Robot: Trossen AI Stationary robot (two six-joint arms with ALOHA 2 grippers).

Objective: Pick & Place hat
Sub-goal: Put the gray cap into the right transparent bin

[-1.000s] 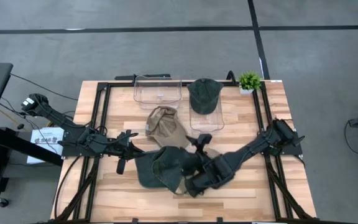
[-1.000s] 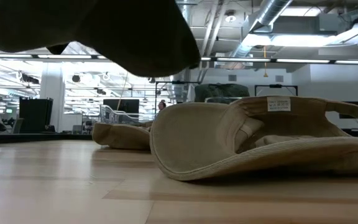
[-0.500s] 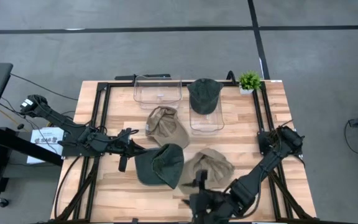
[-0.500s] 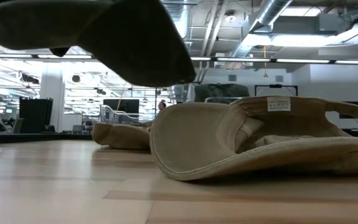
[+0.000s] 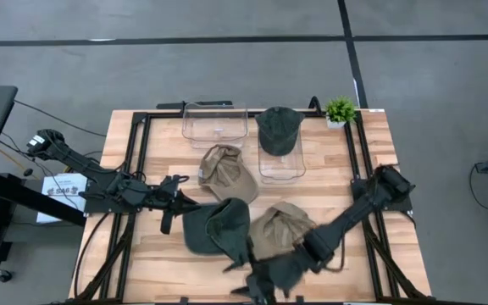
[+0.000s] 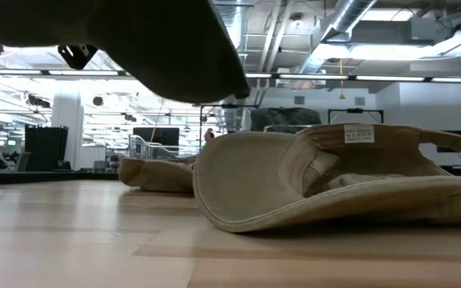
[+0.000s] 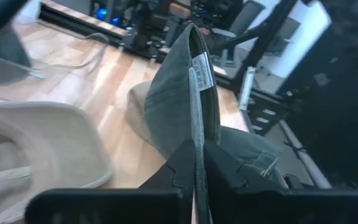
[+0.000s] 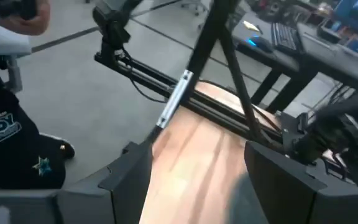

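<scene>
A dark green hat (image 5: 217, 227) is in my left gripper (image 5: 179, 206), which reaches in from the table's left and is shut on it. In the low view the green hat (image 6: 134, 40) hangs above the table top. One tan hat (image 5: 282, 229) lies brim down beside it and shows large in the low view (image 6: 334, 176). A second tan hat (image 5: 225, 172) lies farther back. Another green hat (image 5: 278, 127) rests in the right clear bin (image 5: 280, 169). My right gripper (image 5: 244, 284) is open at the table's near edge and touches nothing. My left gripper (image 7: 197, 152) pinches the green hat's rim edge (image 7: 197, 124) between its two fingers (image 7: 182, 165). It comes level from the table's left. The hat stands on edge past the fingers, its label (image 7: 202, 65) showing, and the low view shows it clear of the table.
An empty clear bin (image 5: 216, 123) and a small potted plant (image 5: 340, 110) stand at the far edge. A black frame (image 5: 138, 169) borders the table. The right wrist view shows the near table edge (image 8: 185, 143), the floor and a person (image 8: 11, 93) beyond it.
My right arm has drawn back from over the hats toward the table's near edge and turned toward the left, uncovering the tan hat in front. My left gripper has kept its hold, and the green hat has risen a little in the low view.
</scene>
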